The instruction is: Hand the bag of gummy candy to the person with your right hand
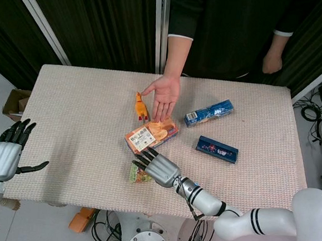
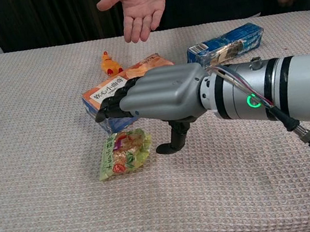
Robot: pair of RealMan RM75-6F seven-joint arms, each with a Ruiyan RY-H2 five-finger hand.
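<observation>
The gummy candy bag (image 1: 139, 176) (image 2: 124, 153), a small green and yellow pouch, lies flat near the table's front edge. My right hand (image 1: 160, 168) (image 2: 158, 95) hovers just over its far right side, palm down and fingers stretched forward. The thumb hangs down beside the bag, and the hand holds nothing. The person's hand (image 1: 164, 95) (image 2: 139, 7) is held out palm up at the far side of the table. My left hand (image 1: 5, 153) sits off the table's left front corner with fingers spread and empty.
An orange snack box (image 1: 150, 135) (image 2: 104, 91) lies just beyond the bag, under my fingertips. A small orange toy (image 1: 141, 106) (image 2: 110, 63) is behind it. A light blue packet (image 1: 208, 113) (image 2: 226, 44) and a dark blue box (image 1: 217, 149) lie to the right.
</observation>
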